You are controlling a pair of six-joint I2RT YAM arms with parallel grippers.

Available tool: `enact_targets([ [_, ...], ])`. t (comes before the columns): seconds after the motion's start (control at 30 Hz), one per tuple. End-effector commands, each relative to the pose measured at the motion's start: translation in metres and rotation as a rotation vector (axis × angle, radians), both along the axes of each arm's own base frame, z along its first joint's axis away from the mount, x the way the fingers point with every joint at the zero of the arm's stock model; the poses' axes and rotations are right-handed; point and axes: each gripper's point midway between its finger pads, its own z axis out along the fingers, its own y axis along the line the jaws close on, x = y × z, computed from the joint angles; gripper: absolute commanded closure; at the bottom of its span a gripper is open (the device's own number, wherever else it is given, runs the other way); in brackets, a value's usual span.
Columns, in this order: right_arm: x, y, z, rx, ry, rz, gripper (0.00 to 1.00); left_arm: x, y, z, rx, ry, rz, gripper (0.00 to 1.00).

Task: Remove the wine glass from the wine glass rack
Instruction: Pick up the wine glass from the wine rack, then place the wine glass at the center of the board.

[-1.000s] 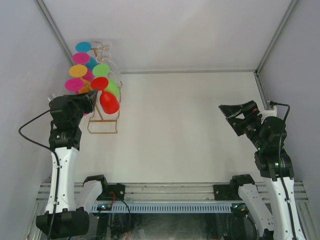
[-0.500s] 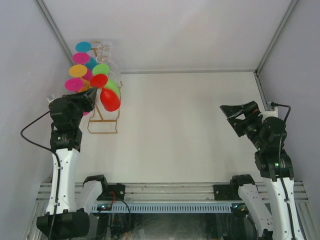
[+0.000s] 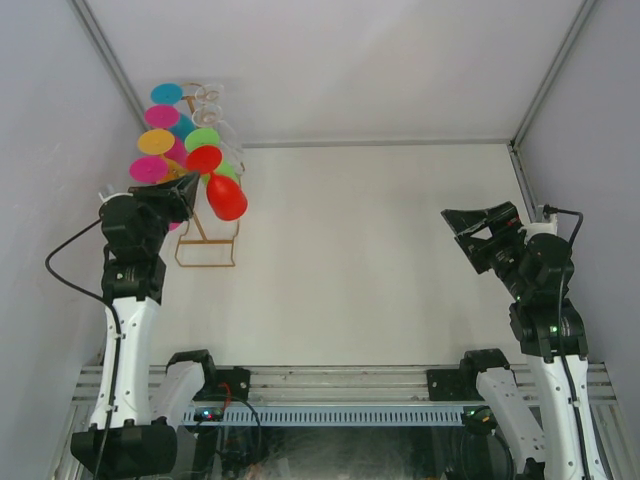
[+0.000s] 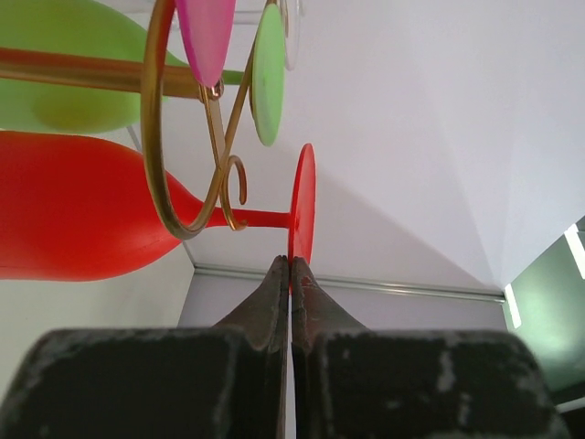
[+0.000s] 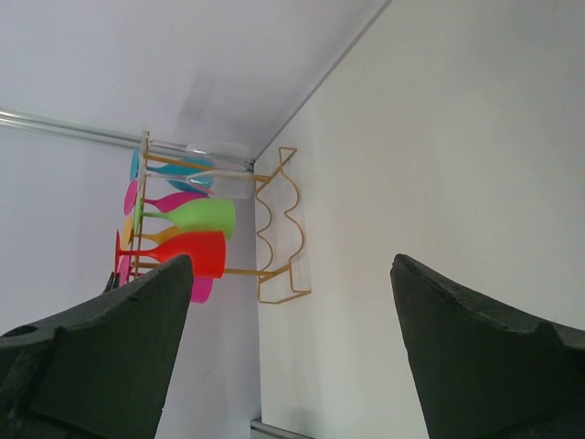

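The gold wire wine glass rack (image 3: pixel 205 262) stands at the far left by the wall. A red wine glass (image 3: pixel 227 198) hangs on it, bowl down. My left gripper (image 3: pixel 186 190) is shut on the rim of the glass's round foot. In the left wrist view the fingers (image 4: pixel 290 265) pinch the foot's edge, and the red stem (image 4: pixel 260 219) lies across a curled hook of the rack (image 4: pixel 151 137). My right gripper (image 3: pixel 470 232) is open and empty at the right, far from the rack. The right wrist view shows the rack (image 5: pixel 274 229) and the red glass (image 5: pixel 192 253) between its fingers (image 5: pixel 291 265).
Several other glasses hang on the rack: green (image 3: pixel 203 139), pink (image 3: pixel 148 169), orange (image 3: pixel 155 141), blue (image 3: pixel 166 94) and clear (image 3: pixel 210 100). The left wall is close behind the rack. A metal rail (image 3: pixel 340 382) runs along the table's near edge.
The red glass has shifted a little to the right and up in the top view, away from the rack's spine, with my left gripper on its foot. The right arm has barely moved.
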Motion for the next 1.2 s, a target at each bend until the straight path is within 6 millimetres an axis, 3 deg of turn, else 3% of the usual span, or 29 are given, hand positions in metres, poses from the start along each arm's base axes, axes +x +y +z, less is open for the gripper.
enact_targets([
  [0.0,0.001,-0.002,0.007,0.011,-0.023,-0.016,0.11,-0.003,-0.014,0.006,-0.003,-0.038,-0.063,1.00],
  [0.17,0.001,0.000,0.010,0.001,-0.043,0.002,0.11,-0.007,-0.021,0.011,0.011,-0.054,-0.083,1.00],
  [0.3,-0.003,0.017,0.028,-0.037,-0.153,0.131,0.11,-0.014,-0.033,0.022,0.067,-0.090,-0.138,1.00],
  [0.4,-0.010,0.036,0.044,-0.034,-0.246,0.262,0.10,-0.025,-0.064,0.025,0.175,-0.108,-0.269,1.00],
  [0.67,-0.028,0.073,0.066,0.019,-0.345,0.551,0.11,-0.069,-0.149,0.002,0.445,-0.218,-0.583,1.00],
  [0.97,-0.042,0.109,0.045,0.040,-0.265,0.779,0.25,-0.131,-0.233,-0.019,0.547,-0.417,-0.936,1.00],
  [1.17,-0.053,0.138,0.022,0.047,-0.169,0.906,0.31,-0.162,-0.265,-0.026,0.531,-0.490,-1.069,1.00],
])
